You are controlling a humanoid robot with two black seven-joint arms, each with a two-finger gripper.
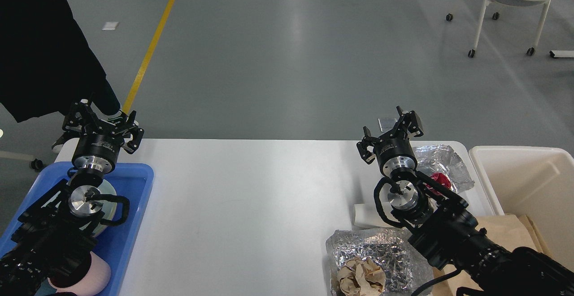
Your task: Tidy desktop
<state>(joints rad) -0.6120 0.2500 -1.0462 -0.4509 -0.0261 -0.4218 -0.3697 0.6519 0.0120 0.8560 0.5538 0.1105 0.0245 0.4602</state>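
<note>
The white desktop [251,197] fills the middle of the head view. My left gripper [102,122] hovers open over its far left corner, above the blue tray [134,206], holding nothing. My right gripper [391,131] stands open above the right side, empty, just left of a crumpled foil sheet [441,159] with a red item [440,181] on it. Near the front right lies another foil wrapper [381,253] with a crumpled brown paper ball [361,278] on it. A small white block [364,215] lies partly behind my right arm.
The tray holds a pink cup [96,276] and a pale round dish [107,197] mostly hidden by my left arm. A cream-white bin [529,184] stands right of the table, brown paper [506,231] lying beside it. A person in black [40,54] stands far left; a wheeled chair [511,0] far right.
</note>
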